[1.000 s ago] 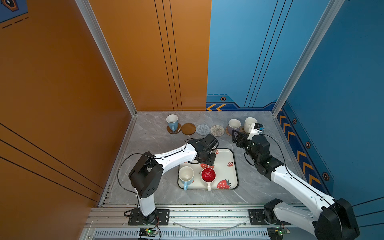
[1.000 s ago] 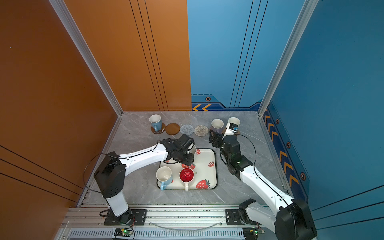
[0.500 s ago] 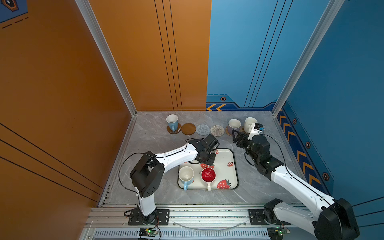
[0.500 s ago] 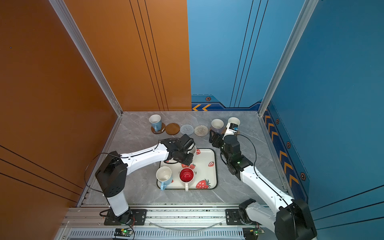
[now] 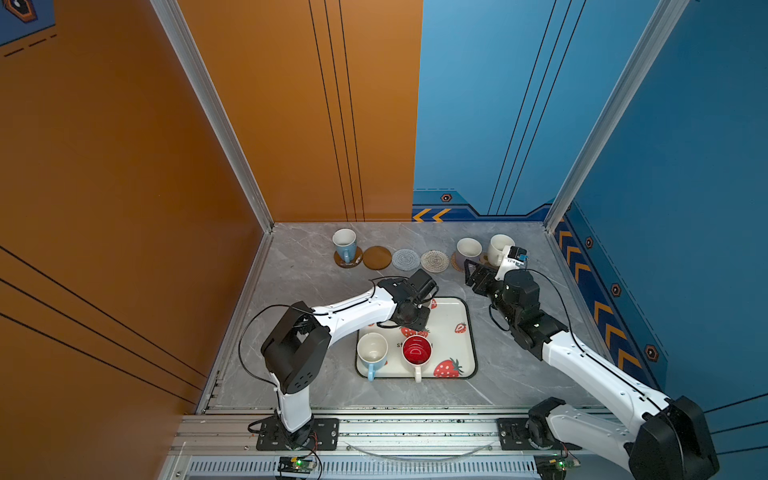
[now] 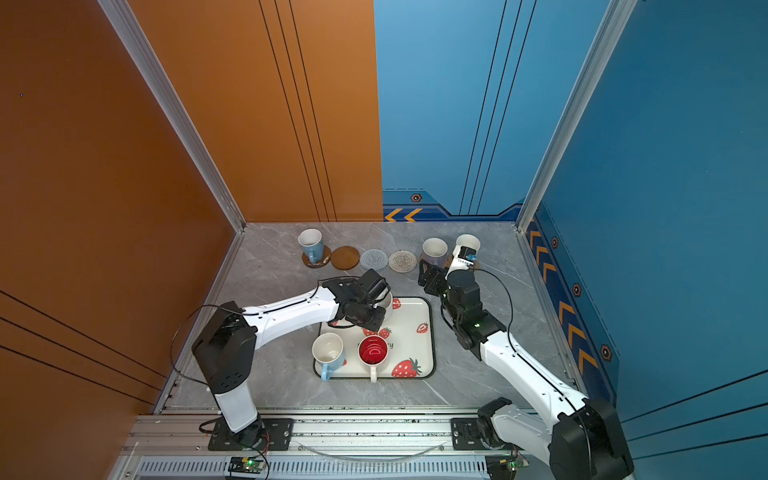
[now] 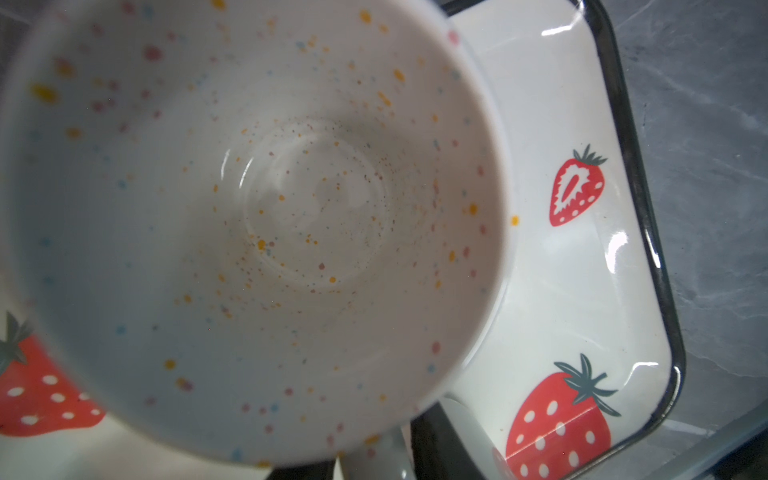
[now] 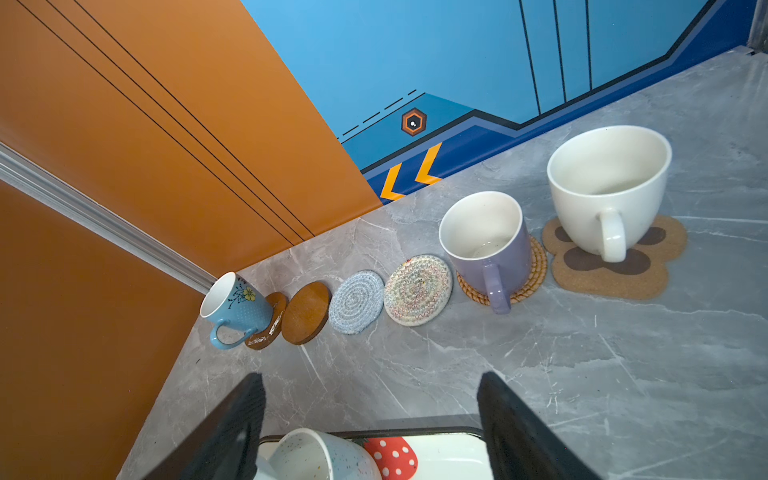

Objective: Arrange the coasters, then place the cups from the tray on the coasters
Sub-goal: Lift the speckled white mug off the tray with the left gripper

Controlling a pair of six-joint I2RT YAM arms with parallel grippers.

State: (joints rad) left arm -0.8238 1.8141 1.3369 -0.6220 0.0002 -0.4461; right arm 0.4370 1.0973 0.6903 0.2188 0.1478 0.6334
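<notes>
while in the tray [image 5: 453, 308], three cups [image 5: 372, 350]

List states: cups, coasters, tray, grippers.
tray: holds three cups
speckled cup: on tray
plain blue cup: upright on tray
red-inside cup: upright on tray
flowered blue cup: upright on end brown coaster
second brown coaster: bare
grey coaster: bare
cream coaster: bare
lavender cup: upright on tan coaster
white cup: upright on paw coaster
left gripper: at speckled cup, grip unclear
right gripper: open, empty

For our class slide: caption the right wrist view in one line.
Open right gripper faces the coaster row; blue mug, lavender mug and white mug seated.
</notes>
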